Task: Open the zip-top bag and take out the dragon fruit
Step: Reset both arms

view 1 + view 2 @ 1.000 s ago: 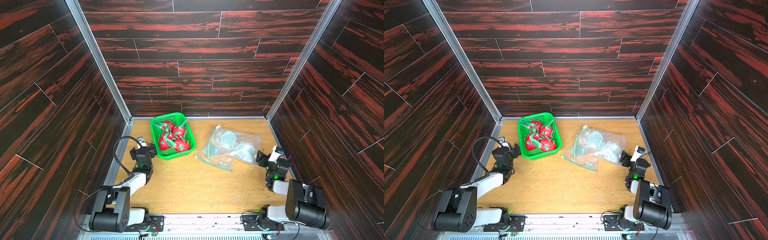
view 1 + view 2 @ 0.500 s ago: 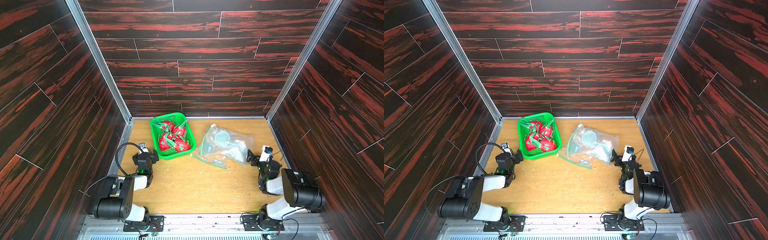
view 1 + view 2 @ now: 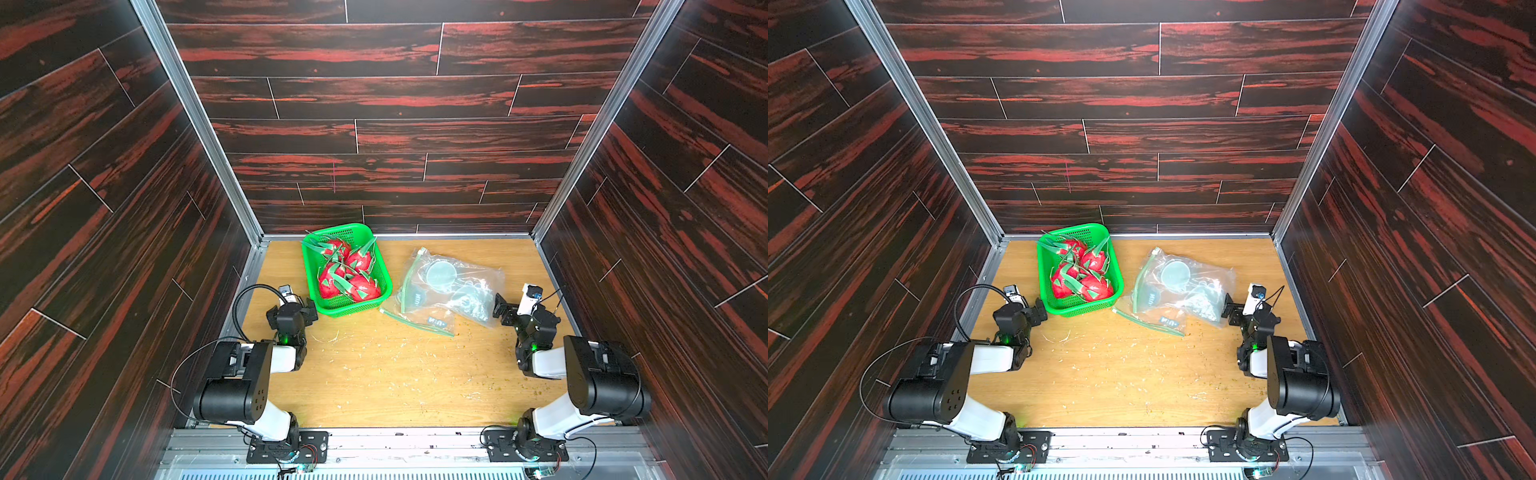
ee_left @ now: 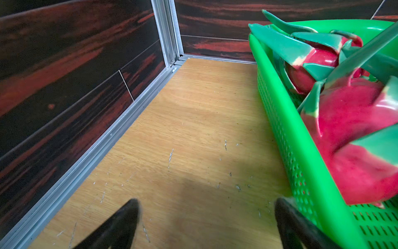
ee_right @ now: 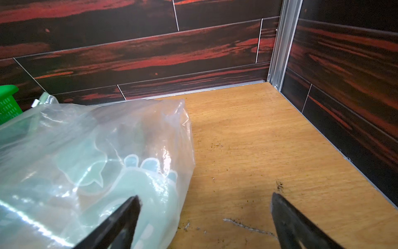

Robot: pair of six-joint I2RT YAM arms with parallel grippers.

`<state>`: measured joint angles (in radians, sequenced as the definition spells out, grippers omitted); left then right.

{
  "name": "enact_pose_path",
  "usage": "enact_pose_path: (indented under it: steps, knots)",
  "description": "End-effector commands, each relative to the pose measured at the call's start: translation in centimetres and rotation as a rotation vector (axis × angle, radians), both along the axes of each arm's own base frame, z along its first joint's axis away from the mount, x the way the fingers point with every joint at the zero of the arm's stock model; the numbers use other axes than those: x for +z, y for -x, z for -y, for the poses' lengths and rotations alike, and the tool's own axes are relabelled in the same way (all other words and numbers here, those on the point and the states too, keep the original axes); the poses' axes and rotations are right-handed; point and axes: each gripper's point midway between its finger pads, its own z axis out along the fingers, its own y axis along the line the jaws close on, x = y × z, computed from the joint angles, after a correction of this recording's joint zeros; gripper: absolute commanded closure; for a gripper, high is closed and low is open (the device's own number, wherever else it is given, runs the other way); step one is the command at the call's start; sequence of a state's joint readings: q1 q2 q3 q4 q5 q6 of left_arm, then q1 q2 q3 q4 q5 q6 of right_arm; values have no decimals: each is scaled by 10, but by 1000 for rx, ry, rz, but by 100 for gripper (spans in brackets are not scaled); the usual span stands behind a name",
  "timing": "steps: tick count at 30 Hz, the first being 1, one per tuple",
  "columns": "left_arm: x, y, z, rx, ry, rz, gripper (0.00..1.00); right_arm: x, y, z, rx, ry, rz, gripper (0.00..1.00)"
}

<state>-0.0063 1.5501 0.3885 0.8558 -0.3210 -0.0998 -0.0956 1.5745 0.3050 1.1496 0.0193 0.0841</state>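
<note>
1. While your left gripper (image 4: 206, 213) gapes empty beside the green basket (image 3: 353, 309), back off without bumping it.
2. Four dragon fruit (image 3: 347, 276) lie in that basket; leave them.
3. The zip-top bag (image 3: 453, 286) holds no fruit.
4. Your right gripper (image 5: 205, 200), open at its edge: retreat without snagging.

The basket (image 3: 309, 276) stands on the worktop (image 3: 395, 374) just ahead of the left fingers (image 4: 120, 226) and off to their right. Its near corner sits against one finger, perhaps touching. Four dragon fruit (image 3: 347, 278) lie together in the basket. The bag (image 3: 453, 286) lies on the worktop to the right of the basket, just ahead and to the left of the right fingers (image 5: 116, 224). One of those fingers stands over the bag's near end, its partner over bare worktop. The back wall (image 3: 374, 137) runs behind basket and bag.
</note>
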Motion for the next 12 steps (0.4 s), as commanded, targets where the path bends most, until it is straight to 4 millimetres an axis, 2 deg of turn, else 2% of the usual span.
enact_pose_path:
  steps: [1,12]
  knots:
    - [9,-5,-3,12,2,21,0,4,-1,-1,1,15,6,2]
    - [10,-3,-5,19,-5,25,0,4,-1,-1,1,15,5,2]
